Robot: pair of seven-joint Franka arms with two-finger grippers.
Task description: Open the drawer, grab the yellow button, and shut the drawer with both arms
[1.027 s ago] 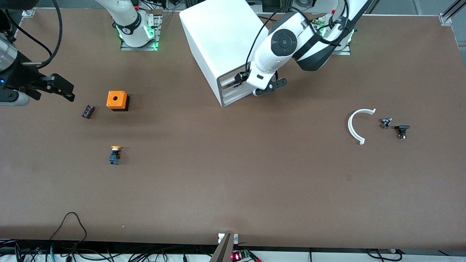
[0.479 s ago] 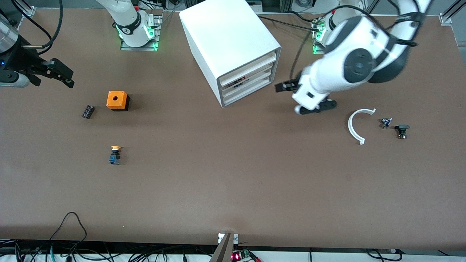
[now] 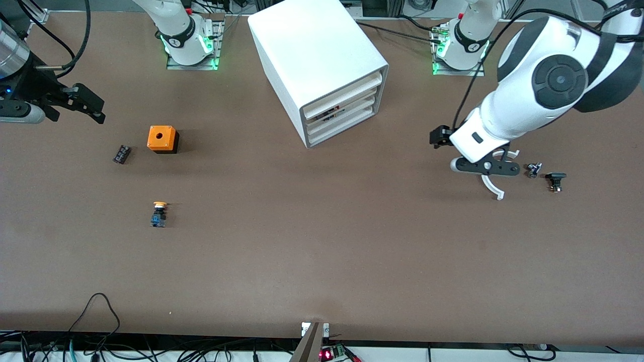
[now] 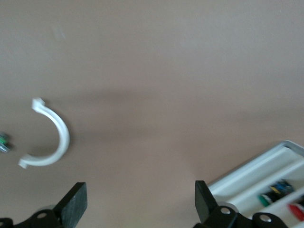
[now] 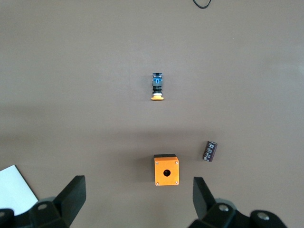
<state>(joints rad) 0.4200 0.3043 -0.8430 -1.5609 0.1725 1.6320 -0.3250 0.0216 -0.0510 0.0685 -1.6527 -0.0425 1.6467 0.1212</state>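
Observation:
The button [image 3: 159,213], with an orange-yellow cap and a blue base, lies on the bare table toward the right arm's end; it also shows in the right wrist view [image 5: 157,86]. The white cabinet [image 3: 312,55] stands at the table's middle, its stacked drawers [image 3: 344,108] all about flush with its face. Small coloured parts show in one drawer [image 4: 278,187]. My left gripper [image 3: 436,138] is open and empty over the table between the cabinet and a white arc; its fingers [image 4: 76,204] stand wide apart. My right gripper [image 3: 95,111] is open and empty, above the table near the orange cube.
An orange cube with a hole [image 3: 162,139] and a small black block [image 3: 121,154] lie farther from the front camera than the button. A white C-shaped arc [image 3: 495,187] and two small dark parts [image 3: 533,169] [image 3: 555,181] lie toward the left arm's end.
My left gripper has swung away from the cabinet's drawer face toward the left arm's end, now over the table by the white arc. My right gripper has shifted only slightly.

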